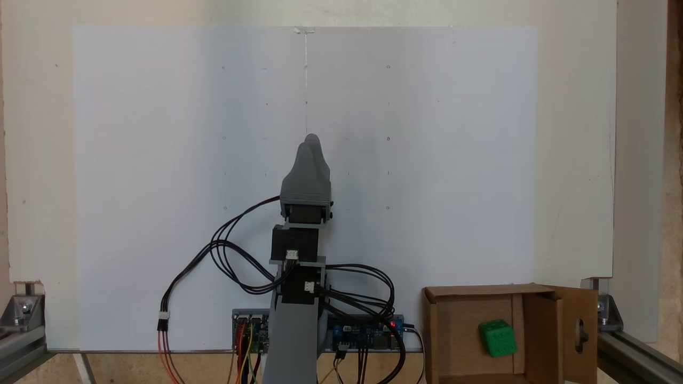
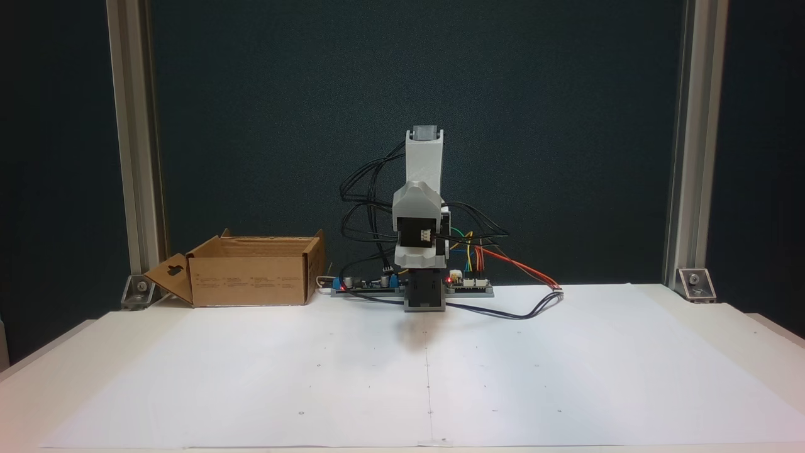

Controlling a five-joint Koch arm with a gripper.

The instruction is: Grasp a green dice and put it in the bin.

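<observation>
The green dice lies tilted on the floor of the bin, a brown cardboard box at the lower right of a fixed view. One flap of the box has a keyhole cut-out. In the other fixed view the bin stands at the left, beside the arm's base. My grey gripper points out over the white sheet, far from the bin. Its two jaws are part open with nothing between them. The arm stands folded above its base.
Controller boards and loose black and coloured cables lie around the arm's base. Aluminium frame posts and corner brackets stand at the table's back corners. A white paper sheet covers the table.
</observation>
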